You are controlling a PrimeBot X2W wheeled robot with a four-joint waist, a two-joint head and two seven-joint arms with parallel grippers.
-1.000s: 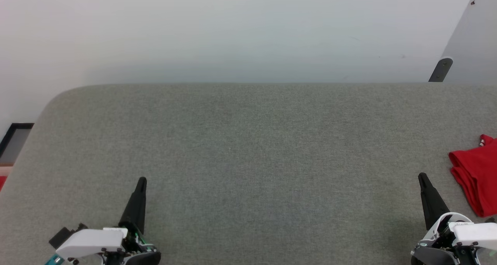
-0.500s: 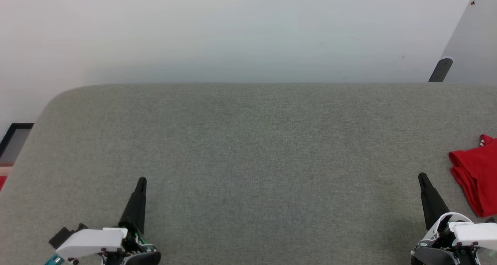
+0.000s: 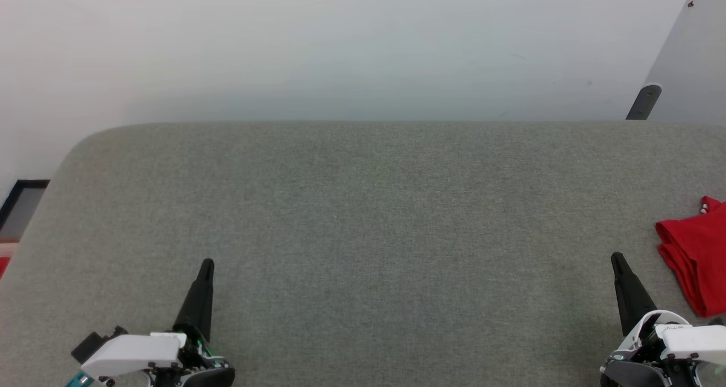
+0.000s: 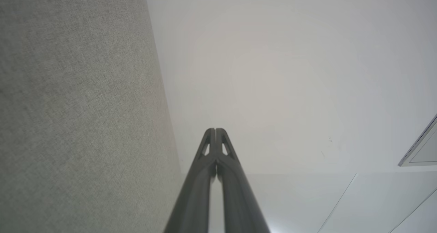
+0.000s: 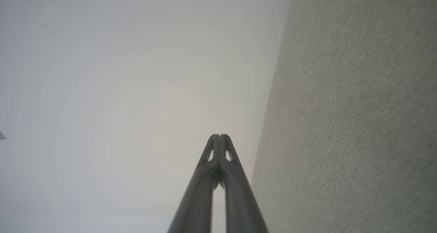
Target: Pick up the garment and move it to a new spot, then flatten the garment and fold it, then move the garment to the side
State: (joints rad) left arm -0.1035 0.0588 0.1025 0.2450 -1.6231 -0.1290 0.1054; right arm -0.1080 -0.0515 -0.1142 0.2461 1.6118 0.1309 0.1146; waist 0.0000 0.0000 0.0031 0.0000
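A broad table [image 3: 363, 205] covered in grey woven fabric spreads across the head view, its far left corner rounded and its far edge running straight across. Beyond that far edge lies a plain pale surface [image 3: 340, 46], and past the far right corner a light grey panel [image 3: 689, 58] slants upward with a dark rounded fitting [image 3: 644, 100] at its lower end. The garment [image 3: 695, 256] lies on the table at the right edge, about midway between near and far; it is a folded red packet with layered edges along its left side, and the frame cuts it off, so its full shape cannot be told. A small bit of red-and-white striped trim [image 3: 704, 207] shows at its far tip. The right gripper [image 3: 617, 257] rests above the near edge, near the garment but apart from it, with bare fabric between them; its two dark fingers are pressed together to a single point and hold nothing. The left gripper [image 3: 207, 262] sits toward the near left corner, well apart from the garment, its fingers likewise closed tip to tip and empty. Off the left edge are a dark-framed object [image 3: 22, 205] and, nearer, a thin red sliver [image 3: 2, 265].
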